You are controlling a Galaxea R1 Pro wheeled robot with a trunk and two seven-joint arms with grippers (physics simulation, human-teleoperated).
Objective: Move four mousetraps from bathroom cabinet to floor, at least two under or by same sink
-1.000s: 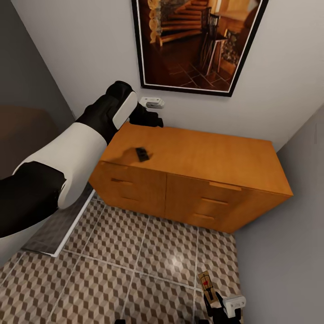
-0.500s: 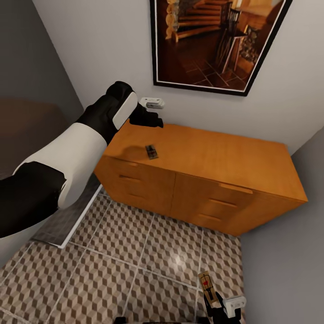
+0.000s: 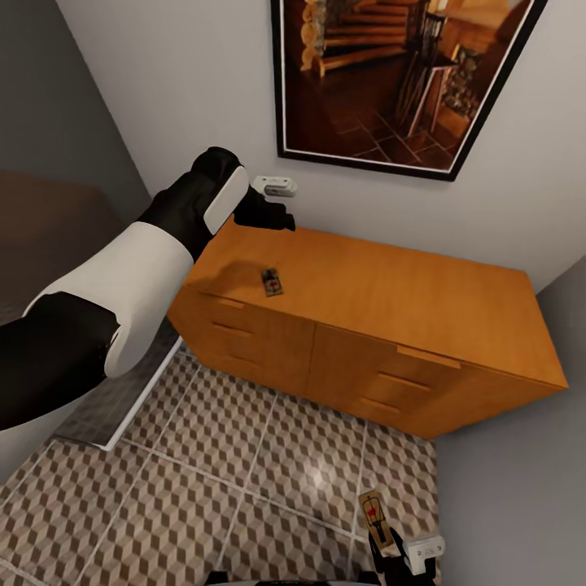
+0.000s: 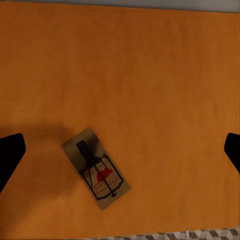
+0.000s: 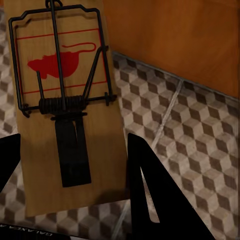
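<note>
On the cabinet's (image 3: pixel 391 285) flat orange-brown top, near its left front edge, you had one mousetrap (image 3: pixel 273 282) lying flat: a small tan wooden board with a dark wire frame, a dark tongue and a red mark. Your left wrist view showed that board (image 4: pixel 97 168) at a slant on the bare wood, the dark tips of the left gripper (image 3: pixel 273 205) standing far apart at either side of it, wide open and touching nothing. From the head view, that gripper hung above the cabinet's back left corner, clear of the trap.

You had a second mousetrap (image 3: pixel 373 514) low at the right, pinched by the right gripper (image 3: pixel 389 545). Up close, its board (image 5: pixel 62 107) carried a red mouse figure inside red lines, a black wire rectangle, a coiled spring and a black tongue, with the dark fingers (image 5: pixel 155 192) closed at its near end. Below it lay the bathroom floor (image 3: pixel 244 488), its cube-patterned tiles split by pale grout. A framed picture (image 3: pixel 399 73) hung on the wall above the cabinet.
</note>
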